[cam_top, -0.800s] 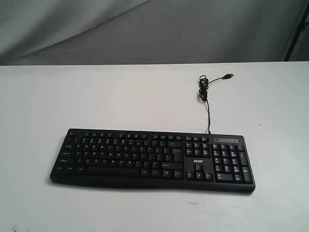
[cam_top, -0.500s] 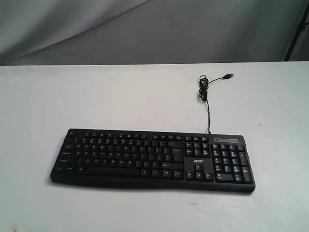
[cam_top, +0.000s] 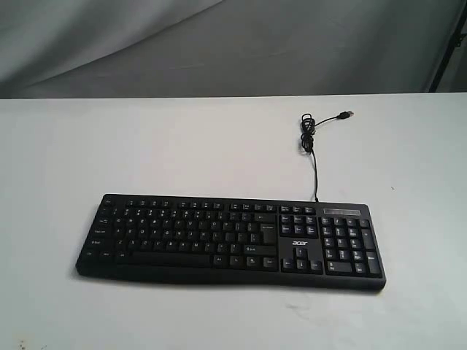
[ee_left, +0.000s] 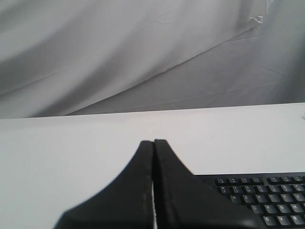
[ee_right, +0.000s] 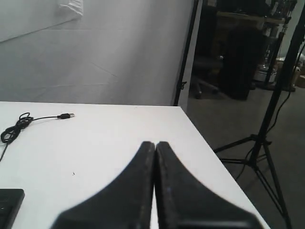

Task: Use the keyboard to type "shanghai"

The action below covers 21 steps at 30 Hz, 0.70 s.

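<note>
The black acer keyboard lies flat near the front of the white table, number pad to the right. Its thin cable runs back to a coil and a loose USB plug. Neither arm shows in the exterior view. In the left wrist view my left gripper is shut with nothing in it, beside the keyboard's corner. In the right wrist view my right gripper is shut and empty over bare table, with a keyboard corner and the cable coil off to one side.
A white table carries the keyboard; a grey cloth backdrop hangs behind it. The right wrist view shows the table's side edge, with a light stand tripod on the floor beyond.
</note>
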Each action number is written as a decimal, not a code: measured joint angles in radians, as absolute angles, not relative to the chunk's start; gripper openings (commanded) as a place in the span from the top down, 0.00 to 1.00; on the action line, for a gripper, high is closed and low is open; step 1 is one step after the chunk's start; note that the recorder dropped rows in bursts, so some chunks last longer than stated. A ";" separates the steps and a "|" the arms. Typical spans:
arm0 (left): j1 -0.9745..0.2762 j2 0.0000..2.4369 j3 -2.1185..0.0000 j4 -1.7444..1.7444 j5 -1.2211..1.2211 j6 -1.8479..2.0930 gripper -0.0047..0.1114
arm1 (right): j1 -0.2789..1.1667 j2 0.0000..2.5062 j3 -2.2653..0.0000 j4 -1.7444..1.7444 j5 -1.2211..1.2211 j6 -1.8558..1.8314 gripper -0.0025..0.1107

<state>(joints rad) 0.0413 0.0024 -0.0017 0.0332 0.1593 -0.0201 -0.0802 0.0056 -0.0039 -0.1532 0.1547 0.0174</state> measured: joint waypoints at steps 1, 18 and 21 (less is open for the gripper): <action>0.041 0.002 -0.002 0.033 0.159 -0.020 0.96 | -0.080 0.006 -0.004 -0.153 0.140 0.017 0.98; 0.041 0.002 -0.002 0.033 0.159 -0.020 0.96 | -0.080 0.406 -0.635 -0.467 -0.409 0.665 0.98; 0.041 0.002 -0.002 0.033 0.159 -0.020 0.96 | -0.080 0.632 -0.884 -0.778 -0.231 0.631 0.98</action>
<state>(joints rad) 0.0413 0.0024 -0.0017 0.0332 0.1593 -0.0201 -0.0802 0.6324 -0.8835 -0.7781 -0.2312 0.6314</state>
